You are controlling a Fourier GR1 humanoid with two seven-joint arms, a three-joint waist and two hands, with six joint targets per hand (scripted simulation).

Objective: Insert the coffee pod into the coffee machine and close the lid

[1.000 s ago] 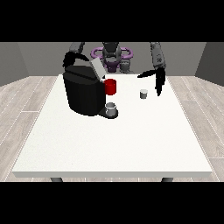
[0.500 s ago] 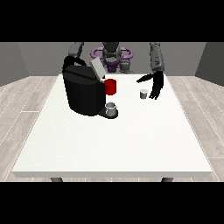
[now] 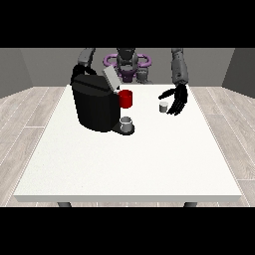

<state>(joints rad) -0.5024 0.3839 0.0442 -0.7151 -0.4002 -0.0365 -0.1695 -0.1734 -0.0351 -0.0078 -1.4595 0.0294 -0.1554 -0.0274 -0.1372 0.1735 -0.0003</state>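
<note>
White table (image 3: 124, 164) carries my black coffee machine (image 3: 95, 104), lid (image 3: 110, 78) raised. The coffee pod (image 3: 163, 106) stands at its three o'clock, beside the spread robot hand (image 3: 177, 100) at the view's right.

Grey-armed robot (image 3: 127, 62), purple hoops, black robot hand (image 3: 177, 100).
</note>
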